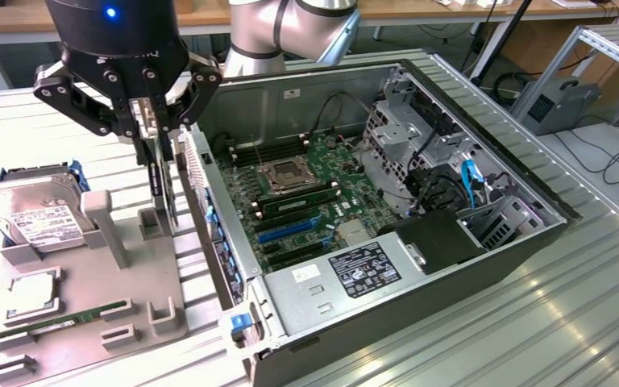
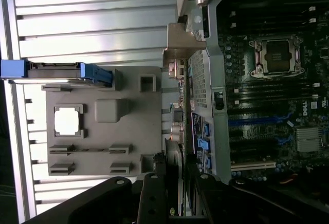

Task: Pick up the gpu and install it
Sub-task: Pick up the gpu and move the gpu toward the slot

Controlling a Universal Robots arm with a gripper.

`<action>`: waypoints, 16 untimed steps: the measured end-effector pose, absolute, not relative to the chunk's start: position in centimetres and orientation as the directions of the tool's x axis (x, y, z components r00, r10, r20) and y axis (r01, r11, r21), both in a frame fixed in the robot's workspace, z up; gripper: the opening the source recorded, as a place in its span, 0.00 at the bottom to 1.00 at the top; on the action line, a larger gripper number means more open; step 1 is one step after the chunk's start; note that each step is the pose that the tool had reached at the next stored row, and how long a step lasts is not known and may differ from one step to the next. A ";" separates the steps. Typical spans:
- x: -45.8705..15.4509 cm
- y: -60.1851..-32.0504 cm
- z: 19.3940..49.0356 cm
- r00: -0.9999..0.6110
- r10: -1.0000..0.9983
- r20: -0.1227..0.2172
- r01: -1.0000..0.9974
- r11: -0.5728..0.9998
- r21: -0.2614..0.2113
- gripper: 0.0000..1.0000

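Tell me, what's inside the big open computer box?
A green motherboard with an empty square chip socket, blue slots, a silver drive cage and a blue cable. The grey labelled box covers whatever lies under it.

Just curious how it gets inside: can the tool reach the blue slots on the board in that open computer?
Probably yes. The case lies open side up and nothing covers the blue slots. The tool, gripping the gpu upright, hangs just beside the case wall, so the way over looks free.
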State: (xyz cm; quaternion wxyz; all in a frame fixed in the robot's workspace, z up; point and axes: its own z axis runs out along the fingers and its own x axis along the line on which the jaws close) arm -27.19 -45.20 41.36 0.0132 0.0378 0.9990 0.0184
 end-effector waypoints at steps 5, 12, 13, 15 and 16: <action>-27.1 -45.2 41.1 -0.997 0.076 -0.025 0.075 0.996 0.038 0.26; -27.1 -45.2 40.9 -0.997 0.076 -0.025 0.075 0.996 0.038 0.26; -27.1 -45.2 40.8 -0.997 0.076 -0.025 0.075 0.996 0.038 0.26; -27.1 -45.2 40.7 -0.997 0.076 -0.025 0.075 0.996 0.038 0.26; -27.1 -45.2 40.7 -0.997 0.076 -0.025 0.075 0.996 0.038 0.26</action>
